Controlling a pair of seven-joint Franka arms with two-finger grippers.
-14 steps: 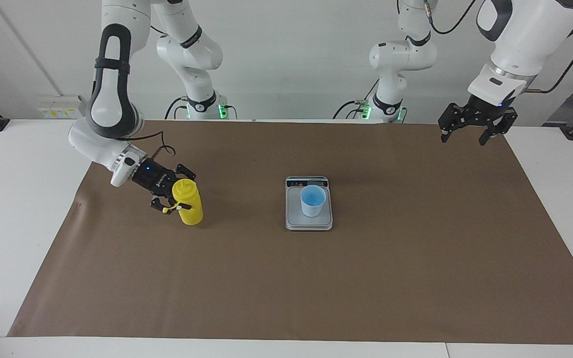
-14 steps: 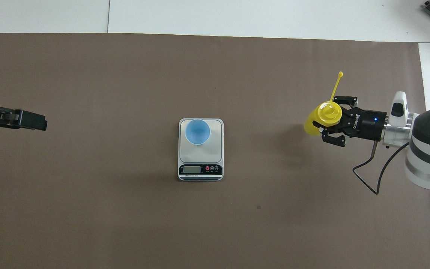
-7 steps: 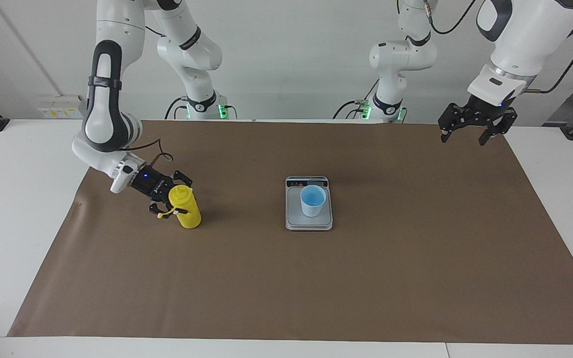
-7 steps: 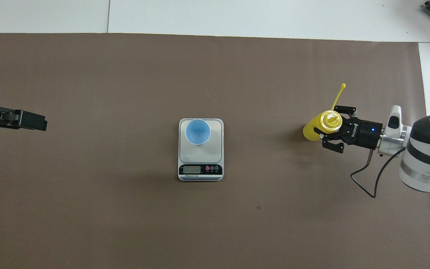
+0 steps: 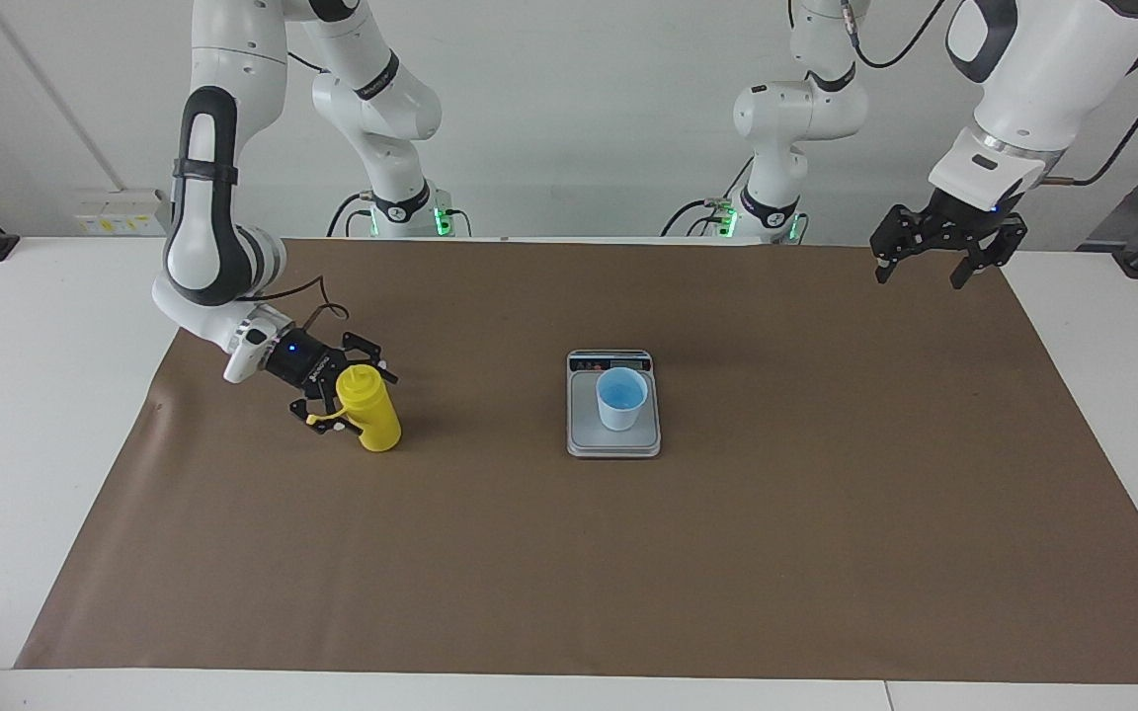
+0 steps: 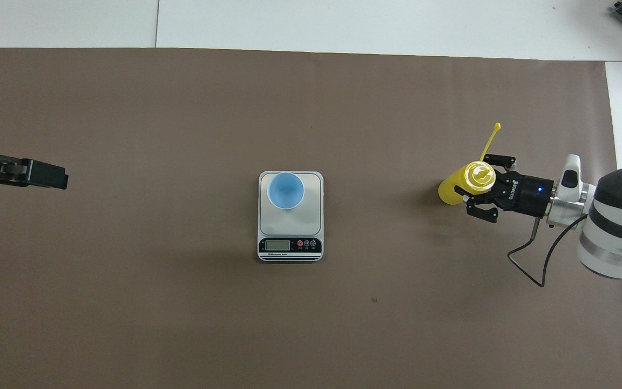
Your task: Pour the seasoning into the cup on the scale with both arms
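On my screens the yellow plastic squeeze bottle (image 5: 374, 415) with its cone nozzle stands upright on the brown paper sheet (image 5: 628, 573) covering the white counter (image 5: 26, 395), toward the right arm's end. The right pincer (image 5: 357, 395) sits low around the bottle's upper part, one finger on each side; whether the pads press the plastic or stand just clear I cannot tell from here. The thin cap strap (image 6: 489, 141) sticks out from the bottle top. The small light-blue tapered cup (image 5: 621, 398) stands on the flat silver-grey kitchen scale (image 5: 613, 439) at mid-counter, well apart from the bottle. The left pincer (image 5: 933, 259) waits in the air over its own end of the sheet, fingers spread wide and empty.
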